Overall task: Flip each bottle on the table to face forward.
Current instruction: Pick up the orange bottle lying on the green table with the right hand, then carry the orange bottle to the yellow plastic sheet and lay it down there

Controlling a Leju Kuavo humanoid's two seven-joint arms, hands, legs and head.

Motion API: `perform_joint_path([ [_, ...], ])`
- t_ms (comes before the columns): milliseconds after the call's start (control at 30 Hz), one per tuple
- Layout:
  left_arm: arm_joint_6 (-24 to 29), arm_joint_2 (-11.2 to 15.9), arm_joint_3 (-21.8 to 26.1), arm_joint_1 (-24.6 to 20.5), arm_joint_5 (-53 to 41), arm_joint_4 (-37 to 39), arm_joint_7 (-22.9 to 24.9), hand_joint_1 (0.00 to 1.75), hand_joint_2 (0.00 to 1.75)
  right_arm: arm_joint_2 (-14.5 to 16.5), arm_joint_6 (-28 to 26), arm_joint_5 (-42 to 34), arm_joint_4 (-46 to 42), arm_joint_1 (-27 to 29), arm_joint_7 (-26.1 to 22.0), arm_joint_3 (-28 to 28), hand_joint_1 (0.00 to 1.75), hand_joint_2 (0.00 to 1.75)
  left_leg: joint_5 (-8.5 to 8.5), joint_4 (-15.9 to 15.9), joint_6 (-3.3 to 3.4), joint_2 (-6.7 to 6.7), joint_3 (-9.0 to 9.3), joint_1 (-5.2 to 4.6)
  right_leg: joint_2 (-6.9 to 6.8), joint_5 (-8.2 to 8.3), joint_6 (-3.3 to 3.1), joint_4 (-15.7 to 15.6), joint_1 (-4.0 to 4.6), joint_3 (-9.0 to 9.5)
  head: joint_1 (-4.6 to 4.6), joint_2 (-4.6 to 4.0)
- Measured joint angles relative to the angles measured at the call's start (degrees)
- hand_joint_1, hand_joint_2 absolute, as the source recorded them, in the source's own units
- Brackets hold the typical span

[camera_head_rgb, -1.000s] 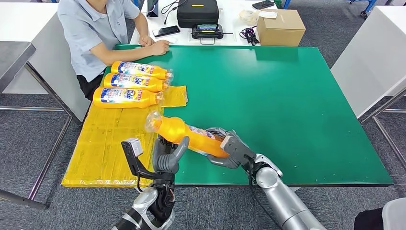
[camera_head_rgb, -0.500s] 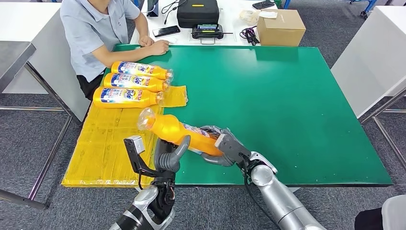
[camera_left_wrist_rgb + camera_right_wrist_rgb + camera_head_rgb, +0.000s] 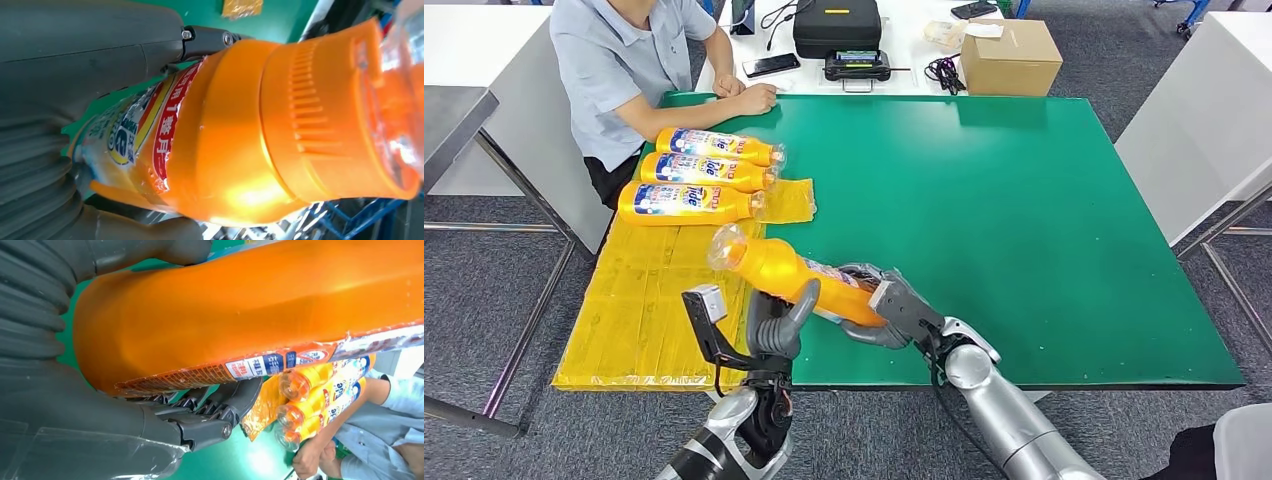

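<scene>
Both hands held the orange bottle (image 3: 789, 275) above the green surface (image 3: 1024, 200), near three lined-up bottles (image 3: 694, 175). Right hand (image 3: 886, 308) fingers clamped its base; left hand (image 3: 774, 322) fingers wrapped its middle. Mid-flip, it probably needed turning label-up next.

Green table (image 3: 1024, 220) stood on grey carpet floor (image 3: 484, 290), w/ a yellow mat (image 3: 639, 300) laid over its near-left part. A person in a light blue shirt (image 3: 619, 60) sat at the far-left corner. Behind was a white table (image 3: 914, 60) carrying a cardboard box (image 3: 1009, 55), black case (image 3: 836, 25), phone (image 3: 771, 65) & cables. White furniture (image 3: 1194, 110) stood at right, a grey-topped table (image 3: 454, 125) at left. Light was even.
</scene>
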Motion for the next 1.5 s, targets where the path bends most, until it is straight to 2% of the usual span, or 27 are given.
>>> perform_joint_path([
  [33,0.30,-0.13,0.26,0.04,-0.30,-0.06,-0.52,1.75,1.75,0.07,-0.11,-0.02,0.09,-0.03,0.02,0.18,1.58,1.75,0.00,0.00,0.00,0.00,0.00,0.00,0.00,0.00,0.00,0.00,0.00,0.00,-0.01,0.00],
  [133,1.24,-0.47,1.05,0.28,-1.55,-0.69,-1.64,1.75,1.75,0.30,-0.65,0.01,0.44,-0.25,0.07,0.69,0.28,1.75,0.00,0.00,0.00,0.01,0.00,0.00,0.00,0.00,0.00,0.00,0.00,-0.01,-0.01,0.00],
  [167,1.59,-0.52,1.27,0.39,-2.08,-1.04,-1.94,1.75,1.75,0.40,-0.92,0.07,0.60,-0.32,0.12,0.80,0.00,1.75,0.00,0.00,0.00,0.01,0.01,0.00,0.00,0.00,0.00,0.00,0.00,-0.01,-0.01,0.00],
  [633,7.85,-0.55,2.55,0.73,-9.94,-3.49,-5.16,1.75,1.75,0.93,-6.74,1.55,4.80,0.77,0.28,0.05,0.00,1.75,0.00,0.00,0.00,-0.01,0.00,0.00,-0.01,0.00,0.00,0.00,0.00,-0.01,0.00,0.00],
  [733,10.41,-0.27,2.60,0.69,-14.06,-3.63,-6.09,1.75,1.75,1.09,-8.79,2.38,5.57,1.43,-0.54,-1.07,0.00,1.75,0.00,0.00,0.00,-0.01,0.00,0.00,-0.01,0.00,0.00,0.00,0.00,-0.02,-0.01,0.00],
  [833,13.98,0.10,4.04,0.62,-30.47,-3.37,-7.05,1.75,1.75,1.21,-11.66,3.76,6.15,2.58,-1.54,-2.90,0.00,1.75,0.00,0.00,0.00,-0.02,0.00,0.01,-0.02,0.00,0.00,0.00,0.00,-0.02,0.00,0.00],
  [967,14.96,-0.48,11.46,0.96,-65.98,-2.79,-5.25,1.75,1.75,1.76,-18.29,8.98,6.86,4.27,-3.79,-6.13,0.00,1.75,0.00,0.00,0.00,0.03,-0.01,0.00,0.01,0.00,0.00,0.00,0.00,-0.02,0.00,0.00],
  [1067,15.12,-1.35,19.07,1.79,-92.93,-4.47,-0.64,1.75,1.75,2.28,-23.51,14.48,7.06,4.78,-4.89,-7.80,0.00,1.75,0.00,0.00,0.00,0.07,0.00,0.00,0.03,0.00,0.00,0.00,0.00,-0.03,0.00,0.00],
  [1133,15.13,-1.48,23.21,2.20,-108.44,-6.28,4.96,1.75,1.75,2.57,-26.65,19.01,6.44,5.12,-5.04,-8.63,0.00,1.75,0.00,0.00,-0.01,0.05,0.01,0.01,0.02,0.00,-0.01,0.00,0.00,-0.04,0.00,0.00],
  [1200,15.06,-1.02,26.05,2.24,-119.21,-7.14,12.28,1.75,1.75,2.81,-29.32,23.59,5.00,5.70,-4.75,-9.41,0.00,1.75,0.00,0.00,-0.01,0.05,0.01,0.02,0.02,0.00,-0.01,0.01,0.01,-0.04,0.01,0.00],
  [1267,14.98,0.59,26.52,1.66,-123.90,-6.21,20.53,1.73,1.75,2.99,-30.45,26.15,3.30,6.38,-4.27,-10.07,0.00,1.75,0.01,-0.01,-0.02,0.07,0.03,0.03,0.02,0.00,-0.01,0.01,0.03,-0.06,0.00,0.00],
  [1367,15.01,4.22,23.72,-1.25,-127.12,-0.55,33.89,1.72,1.75,3.24,-30.39,27.25,1.30,7.13,-3.91,-10.99,0.00,1.75,0.06,-0.01,-0.06,0.00,0.02,0.05,-0.01,0.00,-0.01,0.02,0.03,-0.07,-0.01,0.00],
  [1433,14.99,5.93,21.45,-3.08,-127.71,3.10,37.93,1.75,1.75,3.43,-29.91,27.35,0.66,7.27,-3.89,-11.35,0.00,1.75,0.08,-0.01,-0.07,0.00,0.01,0.06,-0.01,0.00,-0.01,0.04,0.03,-0.06,-0.01,0.00],
  [1500,14.52,6.96,19.55,-5.06,-127.92,6.90,39.01,1.75,1.75,3.67,-29.17,27.32,0.49,7.28,-4.05,-11.65,0.00,1.75,0.09,-0.01,-0.08,0.00,0.00,0.05,-0.01,0.00,-0.01,0.04,0.02,-0.04,0.02,0.00],
])
